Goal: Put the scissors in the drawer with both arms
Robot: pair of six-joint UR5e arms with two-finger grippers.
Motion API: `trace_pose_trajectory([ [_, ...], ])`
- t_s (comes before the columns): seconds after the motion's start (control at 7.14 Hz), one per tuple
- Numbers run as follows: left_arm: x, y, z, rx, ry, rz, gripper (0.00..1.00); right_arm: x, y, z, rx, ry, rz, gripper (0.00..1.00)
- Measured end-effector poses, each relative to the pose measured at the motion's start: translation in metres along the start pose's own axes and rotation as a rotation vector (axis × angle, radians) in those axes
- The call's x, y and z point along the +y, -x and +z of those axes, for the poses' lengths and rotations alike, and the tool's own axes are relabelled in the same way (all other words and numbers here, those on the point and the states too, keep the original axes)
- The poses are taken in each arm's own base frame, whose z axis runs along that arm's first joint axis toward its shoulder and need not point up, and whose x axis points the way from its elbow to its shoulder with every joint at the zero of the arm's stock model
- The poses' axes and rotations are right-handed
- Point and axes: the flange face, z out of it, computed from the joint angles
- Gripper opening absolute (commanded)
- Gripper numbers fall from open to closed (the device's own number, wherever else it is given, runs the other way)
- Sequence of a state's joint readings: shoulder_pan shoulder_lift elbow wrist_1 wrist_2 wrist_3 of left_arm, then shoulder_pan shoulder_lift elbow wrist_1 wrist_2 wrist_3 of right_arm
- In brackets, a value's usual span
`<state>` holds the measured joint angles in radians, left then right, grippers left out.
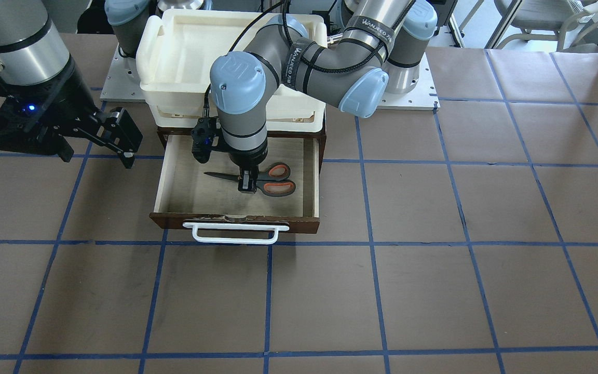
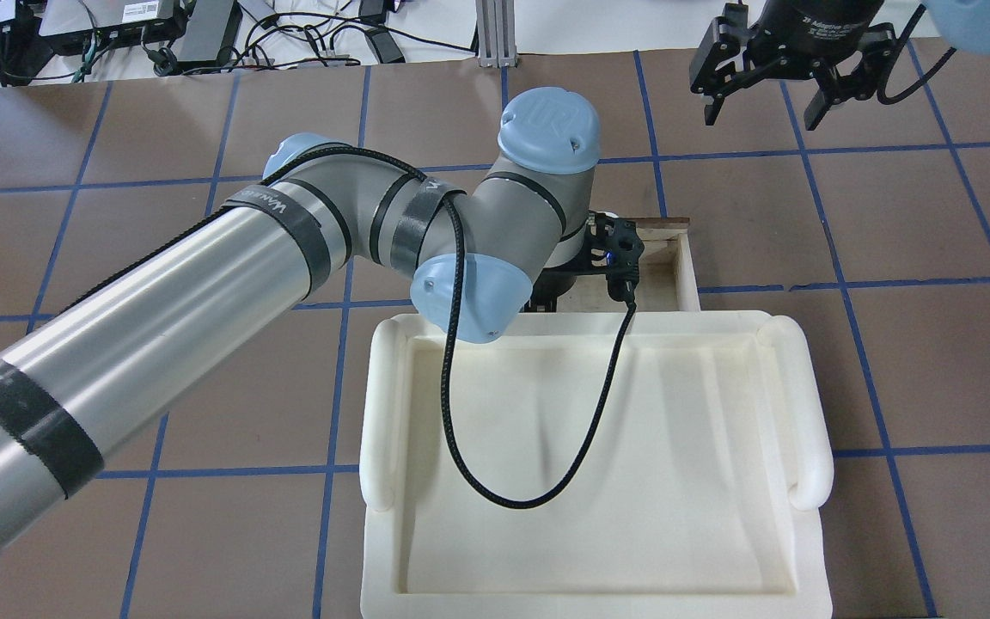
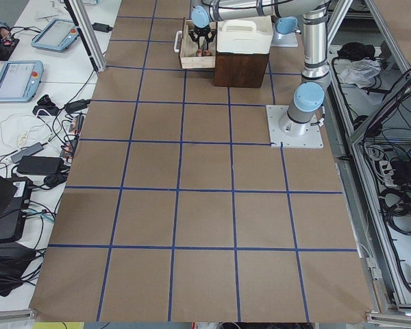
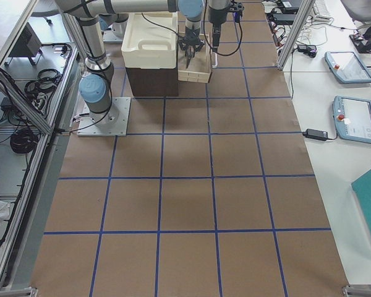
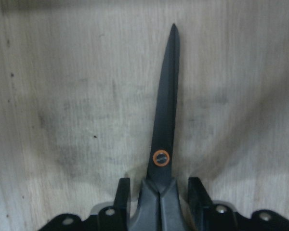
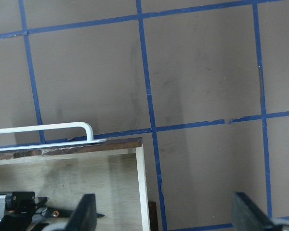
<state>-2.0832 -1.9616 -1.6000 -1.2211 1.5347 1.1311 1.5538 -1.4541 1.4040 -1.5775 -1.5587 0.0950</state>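
Observation:
The scissors [image 1: 268, 185] lie flat on the pale floor of the pulled-out drawer [image 1: 236, 222], with the blades toward the view's left. My left gripper [image 1: 248, 186] reaches straight down into the drawer and is partly open around the scissors' grey neck just behind the pivot. The left wrist view shows the dark blade [image 5: 164, 110] running away from between the fingers [image 5: 123, 195]. My right gripper [image 1: 96, 158] hangs open and empty above the table beside the drawer. It also shows open in the overhead view [image 2: 761, 119]. Its wrist view shows the drawer's corner [image 6: 139, 183].
A cream-white plastic tray [image 1: 174, 52] sits on top of the dark brown cabinet [image 1: 323, 140] behind the open drawer. The white bar handle [image 1: 231, 235] sticks out toward the table's front. Brown table with blue grid lines surrounds it.

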Motion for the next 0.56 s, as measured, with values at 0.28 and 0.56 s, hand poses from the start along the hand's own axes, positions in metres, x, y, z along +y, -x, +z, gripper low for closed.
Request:
trace_pose_trajectory([
  [0.28, -0.004, 0.001, -0.002, -0.007, -0.035, -0.001, 0.69, 0.001, 0.000, 0.000, 0.002, 0.001, -0.001, 1.00],
  [0.56, -0.004, 0.001, -0.015, -0.040, -0.052, 0.000, 0.69, 0.002, -0.001, 0.002, 0.011, 0.004, -0.001, 1.00],
])
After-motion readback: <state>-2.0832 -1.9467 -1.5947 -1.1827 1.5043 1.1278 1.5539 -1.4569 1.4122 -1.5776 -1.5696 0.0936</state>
